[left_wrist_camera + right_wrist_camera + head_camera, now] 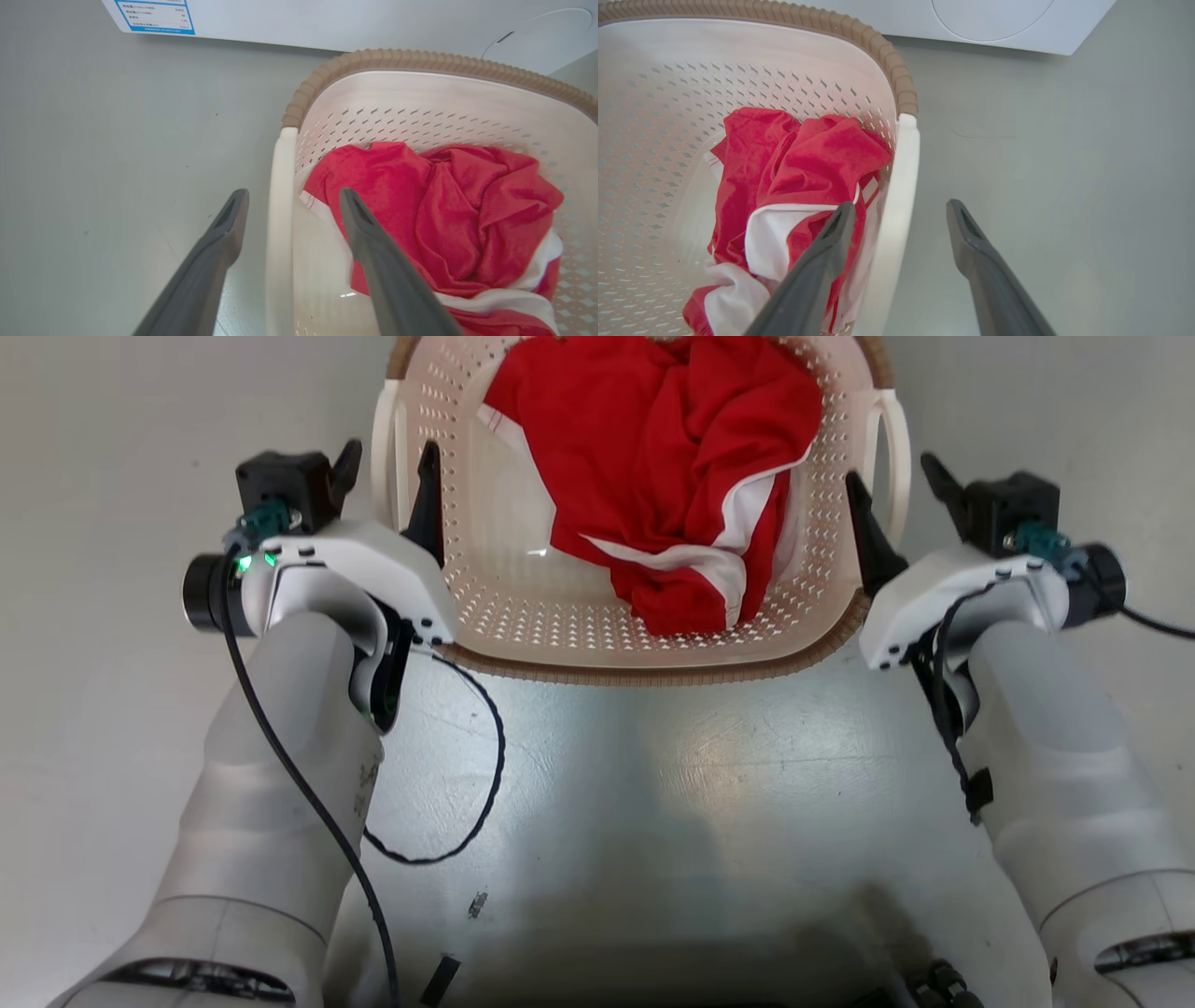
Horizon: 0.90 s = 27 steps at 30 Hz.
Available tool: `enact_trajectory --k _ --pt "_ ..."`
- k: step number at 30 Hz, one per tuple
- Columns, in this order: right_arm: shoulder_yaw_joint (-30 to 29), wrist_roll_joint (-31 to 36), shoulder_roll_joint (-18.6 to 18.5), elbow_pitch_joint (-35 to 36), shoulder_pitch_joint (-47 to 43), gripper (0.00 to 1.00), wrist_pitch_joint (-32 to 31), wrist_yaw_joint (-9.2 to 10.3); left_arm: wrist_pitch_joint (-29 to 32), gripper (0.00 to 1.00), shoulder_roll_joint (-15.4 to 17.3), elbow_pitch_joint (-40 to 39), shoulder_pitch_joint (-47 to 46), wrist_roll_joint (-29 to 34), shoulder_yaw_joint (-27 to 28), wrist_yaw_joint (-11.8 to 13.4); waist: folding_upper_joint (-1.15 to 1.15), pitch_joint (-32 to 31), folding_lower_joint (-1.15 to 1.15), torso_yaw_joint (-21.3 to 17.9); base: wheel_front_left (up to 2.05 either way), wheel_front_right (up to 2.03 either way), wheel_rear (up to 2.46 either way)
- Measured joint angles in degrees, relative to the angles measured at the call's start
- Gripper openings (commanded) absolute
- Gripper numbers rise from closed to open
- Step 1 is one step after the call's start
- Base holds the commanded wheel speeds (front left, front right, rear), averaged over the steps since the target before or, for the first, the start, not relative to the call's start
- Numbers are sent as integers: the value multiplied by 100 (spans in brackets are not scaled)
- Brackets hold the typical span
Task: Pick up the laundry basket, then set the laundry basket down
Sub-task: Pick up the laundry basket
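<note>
Standing on the grey floor (653,784) before the robot, the laundry basket (560,616) is seen near a white washer (1017,28), with a red and white garment (672,457) heaped inside. The left gripper (389,467) is held with fingers spread astride the left loop handle (280,210), one finger inside the basket and one outside. The right gripper (890,476) is spread likewise astride the right loop handle (903,186).

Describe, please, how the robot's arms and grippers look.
The left arm and right arm: pale-grey shells, white wrist housings, black cables. The left gripper and right gripper each carry two long, tapered dark-grey fingers. A green light glows on the left wrist.
</note>
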State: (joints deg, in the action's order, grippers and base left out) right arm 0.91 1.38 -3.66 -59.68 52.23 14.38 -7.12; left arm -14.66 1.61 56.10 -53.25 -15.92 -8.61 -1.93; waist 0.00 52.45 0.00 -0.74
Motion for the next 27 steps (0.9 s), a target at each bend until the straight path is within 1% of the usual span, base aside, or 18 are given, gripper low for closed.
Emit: enact_trajectory --k 5,12,15,19,24,26,27 --pt "91 0 -12 -30 228 100 0 0 0 100 -4 84 -220 11 -88 -2 0 190 0 16 0 0 0" --pt "254 -111 -20 -313 355 100 0 0 -4 100 -7 606 -468 -121 -398 -1 0 305 0 61 0 0 0" --pt "301 -204 -20 -433 410 100 0 0 -4 100 -9 684 -567 -222 -521 20 0 308 0 75 0 0 0" --pt "502 -378 -26 -639 471 100 0 -1 -4 100 -10 828 -634 -283 -705 35 0 271 0 82 0 0 0" --pt "598 -526 -34 -876 654 100 0 -1 -4 100 -11 1013 -782 -289 -854 92 0 215 0 75 0 0 0" --pt "742 -647 -42 -960 734 100 0 0 -4 100 -11 1070 -858 -291 -914 92 0 195 0 86 0 0 0" --pt "1010 -947 -52 -1000 744 100 -15 -1 -4 100 -16 1114 -879 -337 -988 92 0 164 0 115 0 0 0"
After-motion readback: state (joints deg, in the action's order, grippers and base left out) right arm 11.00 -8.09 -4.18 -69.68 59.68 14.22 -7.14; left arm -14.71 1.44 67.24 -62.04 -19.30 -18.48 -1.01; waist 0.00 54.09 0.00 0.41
